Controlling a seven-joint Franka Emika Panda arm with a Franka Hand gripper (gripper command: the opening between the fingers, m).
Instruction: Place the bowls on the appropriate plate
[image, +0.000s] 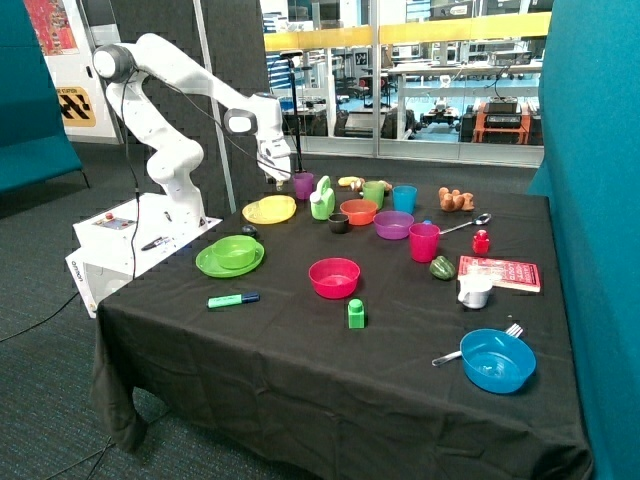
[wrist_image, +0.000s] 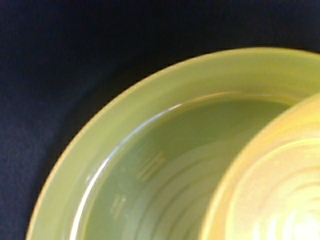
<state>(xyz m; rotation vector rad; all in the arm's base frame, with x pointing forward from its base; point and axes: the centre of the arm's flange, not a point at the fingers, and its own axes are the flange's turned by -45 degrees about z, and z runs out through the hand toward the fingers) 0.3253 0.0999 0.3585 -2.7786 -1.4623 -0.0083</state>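
Observation:
The lime green bowl (image: 236, 252) sits in the green plate (image: 213, 264) near the table's edge by the robot base. The yellow bowl (image: 274, 206) rests on the yellow plate (image: 254, 213) further back. My gripper (image: 278, 178) hangs just above the yellow plate's far side. The wrist view is filled by the yellow plate's rim (wrist_image: 125, 115) over the black cloth, with the yellow bowl (wrist_image: 270, 190) at one corner.
A pink-red bowl (image: 334, 277), green block (image: 356, 314) and green marker (image: 233, 299) lie in the front half. To the right of the yellow plate stand a purple cup (image: 303, 185), green container (image: 321, 200), orange bowl (image: 358, 211) and purple bowl (image: 393, 224). A blue bowl (image: 497, 360) sits at the front corner.

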